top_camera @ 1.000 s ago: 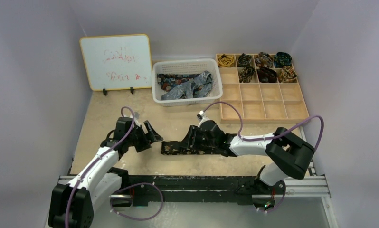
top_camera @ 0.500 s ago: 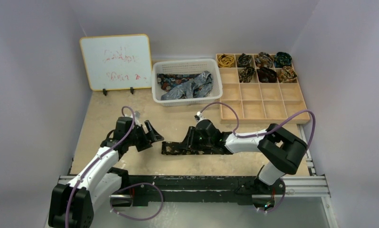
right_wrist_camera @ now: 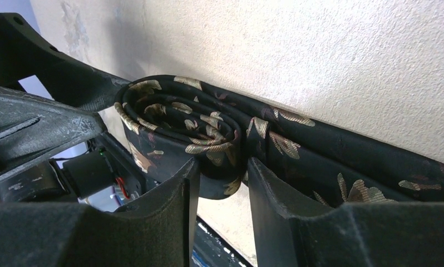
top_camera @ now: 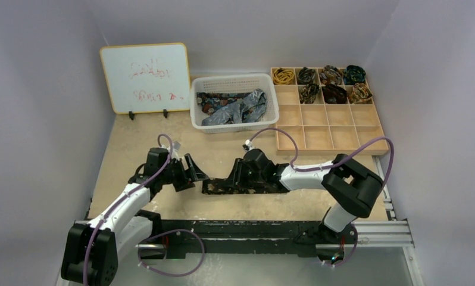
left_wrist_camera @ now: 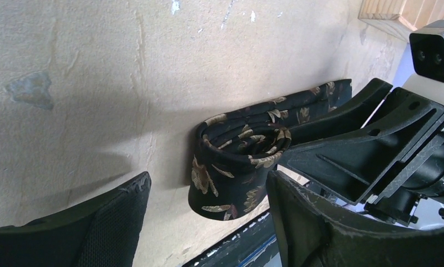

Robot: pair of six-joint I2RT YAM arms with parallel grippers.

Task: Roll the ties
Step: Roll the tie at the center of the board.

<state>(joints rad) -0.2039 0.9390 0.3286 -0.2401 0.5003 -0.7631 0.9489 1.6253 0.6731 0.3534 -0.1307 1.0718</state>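
Black tie [top_camera: 250, 186] with gold-brown leaves is lying near the front of the beige table [top_camera: 134, 143], its left end wound into a coil [left_wrist_camera: 239, 147].
Right gripper [top_camera: 234, 177] is at the right side of that coil, its fingers [right_wrist_camera: 169, 189] partly open and not pinching it, while the rest of the tie is trailing flat to the right under the arm. Left gripper [top_camera: 194, 173] is hovering just left of the coil with jaws standing wide, holding nothing. Behind, loose ties [top_camera: 235, 108] are filling the white basket [top_camera: 232, 78], and rolled ties [top_camera: 330, 83] are sitting in the back compartments of the wooden tray [top_camera: 330, 138].
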